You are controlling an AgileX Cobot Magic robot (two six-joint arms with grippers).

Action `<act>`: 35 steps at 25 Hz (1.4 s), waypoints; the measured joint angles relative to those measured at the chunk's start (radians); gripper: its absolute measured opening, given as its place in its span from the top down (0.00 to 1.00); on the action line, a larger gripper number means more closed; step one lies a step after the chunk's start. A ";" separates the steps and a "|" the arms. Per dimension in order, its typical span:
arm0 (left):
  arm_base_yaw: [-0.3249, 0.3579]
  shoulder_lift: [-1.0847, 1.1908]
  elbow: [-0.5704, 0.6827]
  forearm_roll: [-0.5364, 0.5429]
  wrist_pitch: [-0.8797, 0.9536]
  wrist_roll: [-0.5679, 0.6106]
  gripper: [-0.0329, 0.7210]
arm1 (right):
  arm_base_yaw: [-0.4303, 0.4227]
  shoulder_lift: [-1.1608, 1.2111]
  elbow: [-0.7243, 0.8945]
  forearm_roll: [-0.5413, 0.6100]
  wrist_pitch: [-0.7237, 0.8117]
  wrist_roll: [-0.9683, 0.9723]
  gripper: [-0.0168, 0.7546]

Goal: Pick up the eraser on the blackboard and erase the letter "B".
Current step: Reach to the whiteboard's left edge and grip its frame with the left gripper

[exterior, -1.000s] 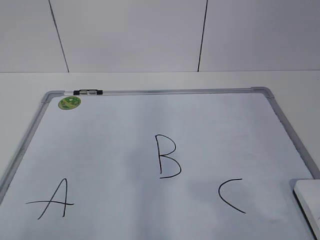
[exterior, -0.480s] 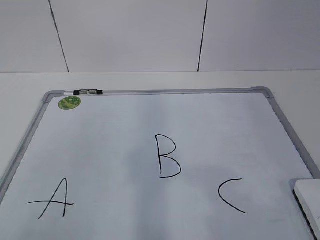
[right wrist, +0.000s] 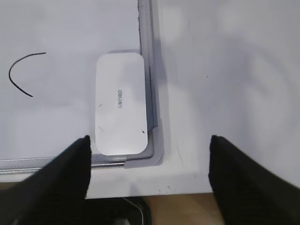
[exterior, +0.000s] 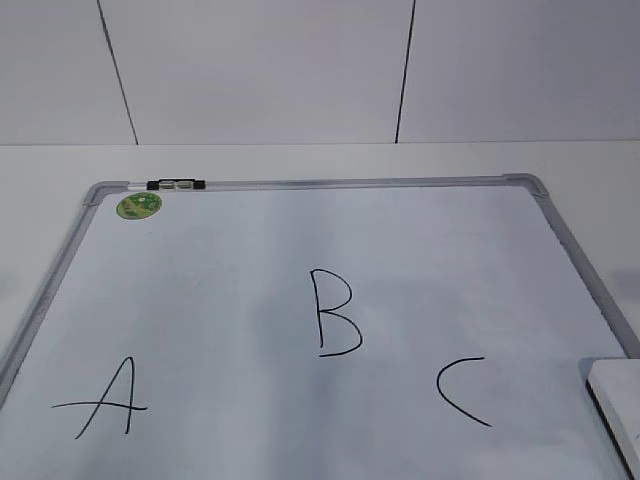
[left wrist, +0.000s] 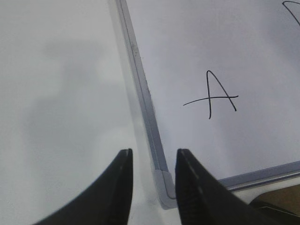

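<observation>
The blackboard (exterior: pixel 420 250) is a white board with a grey frame, lying flat on the table. The letter "B" (exterior: pixel 322 314) is drawn in black at its middle, between a black "A" (exterior: pixel 105 400) and a "C" (exterior: pixel 460 392). The eraser (exterior: pixel 618 410) is white and lies in the board's near right corner, cut off by the picture edge. In the right wrist view the eraser (right wrist: pixel 121 103) lies flat against the frame, ahead of my right gripper (right wrist: pixel 149 140), which is wide open and empty. My left gripper (left wrist: pixel 153 154) is open and empty over the board's near left corner (left wrist: pixel 166 190). Neither gripper shows in the exterior view.
A black-and-clear marker (exterior: pixel 176 184) lies on the far frame by a round green sticker (exterior: pixel 139 206). White table (left wrist: pixel 61 84) surrounds the board. The table's near edge (right wrist: pixel 197 193) shows just behind the right gripper. A white wall stands behind.
</observation>
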 joint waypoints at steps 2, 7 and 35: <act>0.000 0.088 -0.039 -0.002 0.000 -0.013 0.64 | 0.000 0.049 -0.002 0.000 0.016 0.014 0.22; 0.000 0.307 -0.115 -0.002 0.000 -0.020 0.64 | 0.000 0.177 -0.002 0.011 0.039 0.024 0.22; 0.000 1.254 -0.501 -0.007 -0.108 -0.027 0.64 | 0.000 0.639 -0.005 0.127 -0.069 0.028 0.22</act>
